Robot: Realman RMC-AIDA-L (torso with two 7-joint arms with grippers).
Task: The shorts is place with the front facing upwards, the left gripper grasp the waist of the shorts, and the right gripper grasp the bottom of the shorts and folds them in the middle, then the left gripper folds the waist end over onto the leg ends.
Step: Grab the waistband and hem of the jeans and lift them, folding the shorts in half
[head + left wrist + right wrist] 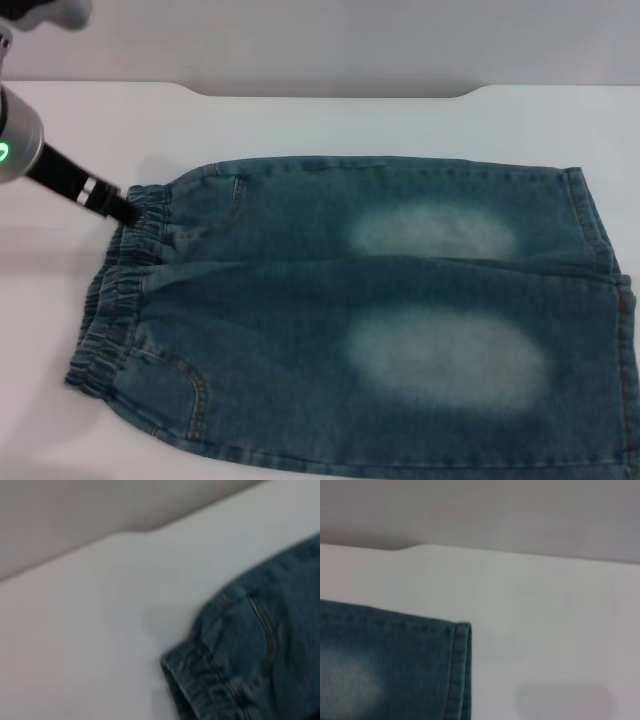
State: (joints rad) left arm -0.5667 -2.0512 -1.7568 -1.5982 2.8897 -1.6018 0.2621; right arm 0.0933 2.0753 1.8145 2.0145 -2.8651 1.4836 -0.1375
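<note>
The blue-teal denim shorts (350,310) lie flat on the white table, front up, with two pale faded patches showing. The ruched waist (115,300) is at the left end. The straight leg hems (600,240) are at the right end, running partly out of the picture. My left gripper (122,208) comes in from the upper left, its black tip at the far corner of the waist. In the left wrist view that waist corner (200,680) and a pocket seam show close up. The right wrist view shows a far corner of a leg hem (462,670). The right gripper appears in no view.
Bare white table (330,125) surrounds the shorts at the back and left. The table's far edge (330,95) has a shallow recess, with a grey wall behind it. The shorts' near edge lies at the bottom of the head view.
</note>
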